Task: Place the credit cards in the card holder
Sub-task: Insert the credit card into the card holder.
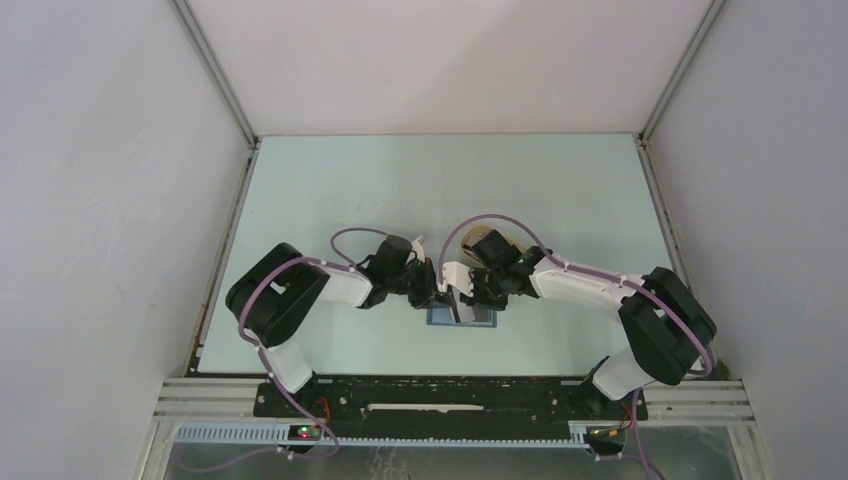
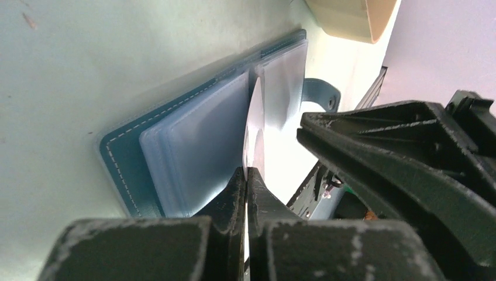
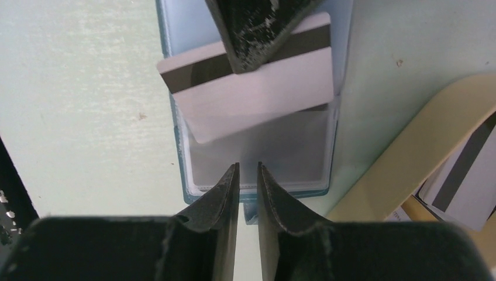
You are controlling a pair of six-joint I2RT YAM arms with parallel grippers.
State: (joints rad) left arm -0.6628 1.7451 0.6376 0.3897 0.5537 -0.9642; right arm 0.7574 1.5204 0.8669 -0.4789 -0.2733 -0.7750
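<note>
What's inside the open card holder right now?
A whitish card with a dark stripe, tilted, lower edge at the mouth of a clear pocket, pinched by the left gripper. That pocket looks empty; the card holder pockets underneath are covered.

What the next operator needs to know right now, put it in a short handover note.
Left gripper shut on a white striped card, tilted over a clear pocket of the open wallet, not seated.
Right gripper slightly open, empty, at the wallet's edge.
Wallet lies open on the table. More cards wait in the beige tray.
Done: no card visibly stowed.
Left: seat this card, then load the tray's cards.
</note>
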